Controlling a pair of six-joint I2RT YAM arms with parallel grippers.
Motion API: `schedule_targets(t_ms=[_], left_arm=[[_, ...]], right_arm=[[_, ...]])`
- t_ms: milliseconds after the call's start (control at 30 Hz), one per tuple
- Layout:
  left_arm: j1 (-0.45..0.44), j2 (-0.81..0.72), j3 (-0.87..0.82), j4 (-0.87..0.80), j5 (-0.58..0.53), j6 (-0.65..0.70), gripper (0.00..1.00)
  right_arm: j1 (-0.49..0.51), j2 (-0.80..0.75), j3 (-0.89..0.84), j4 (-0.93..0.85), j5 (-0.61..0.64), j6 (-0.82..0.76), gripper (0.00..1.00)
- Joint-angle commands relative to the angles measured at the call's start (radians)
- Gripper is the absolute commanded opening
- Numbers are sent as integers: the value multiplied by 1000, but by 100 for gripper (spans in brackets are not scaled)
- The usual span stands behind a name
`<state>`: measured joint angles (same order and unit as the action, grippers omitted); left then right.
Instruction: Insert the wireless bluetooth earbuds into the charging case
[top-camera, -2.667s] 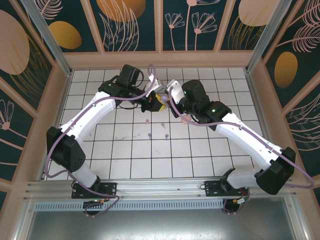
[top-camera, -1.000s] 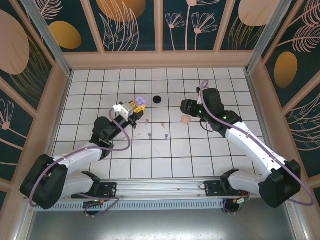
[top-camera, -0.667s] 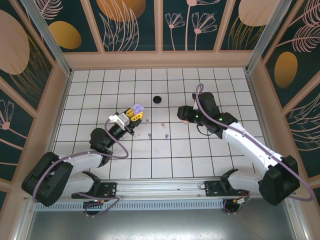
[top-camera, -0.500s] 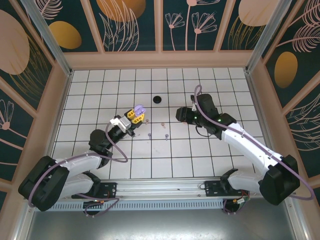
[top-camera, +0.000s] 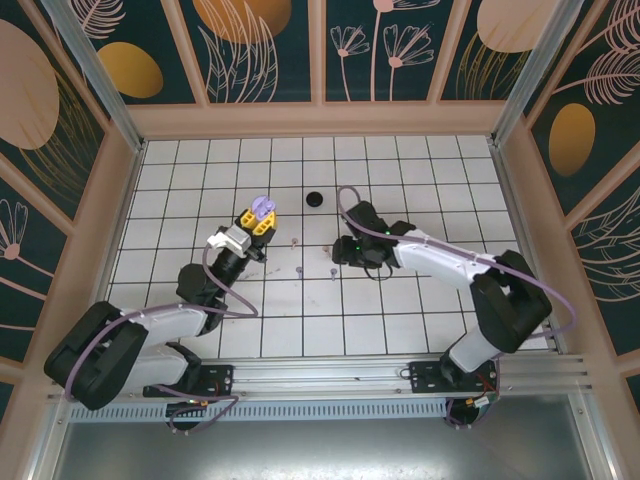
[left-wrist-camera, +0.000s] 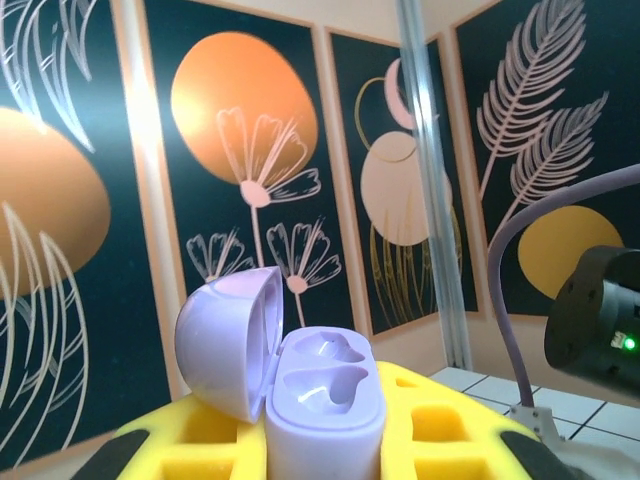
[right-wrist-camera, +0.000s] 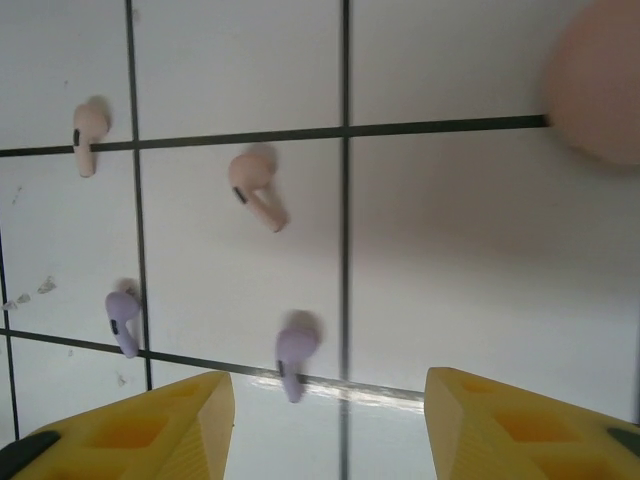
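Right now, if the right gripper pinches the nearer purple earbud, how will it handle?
The nearer purple earbud looks tiny beside the right gripper, so probably very light. Its rounded head may slip when pinched. On smooth tile, it could skid.

Count: 2 pink earbuds (right-wrist-camera: 255, 185), 2 purple earbuds (right-wrist-camera: 293, 352), 1 purple charging case (left-wrist-camera: 325, 400), lid open, 1 black round disc (top-camera: 314, 198), 1 blurred pink round object (right-wrist-camera: 600, 80).
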<state>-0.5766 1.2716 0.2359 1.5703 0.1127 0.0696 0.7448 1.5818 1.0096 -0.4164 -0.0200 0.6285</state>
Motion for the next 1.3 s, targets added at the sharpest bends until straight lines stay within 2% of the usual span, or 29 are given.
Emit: schedule_targets(t_ms=[0,300,600,800,1000,1267], left_arm=[[-5,24,-28,230,-88,-53,0],[1,-6,-34,206,-142,-26,0],[34,-65,-83,194,-214,-77,0],[44,-138,-123,144,-250,-65,0],[53,-194,-127,83,-237,-46,0],[55,-204,-138,85,-242,-45,0]], right_arm=[[51,60,97,-22,22,2,52],[134,236,313,-89,31,-6,51],[157,361,464,-160,69,-12,50],[168,446,538,-211,78,-29,48],[195,483,546,-246,117,-13,47],[220,530,565,-258,125,26,46]])
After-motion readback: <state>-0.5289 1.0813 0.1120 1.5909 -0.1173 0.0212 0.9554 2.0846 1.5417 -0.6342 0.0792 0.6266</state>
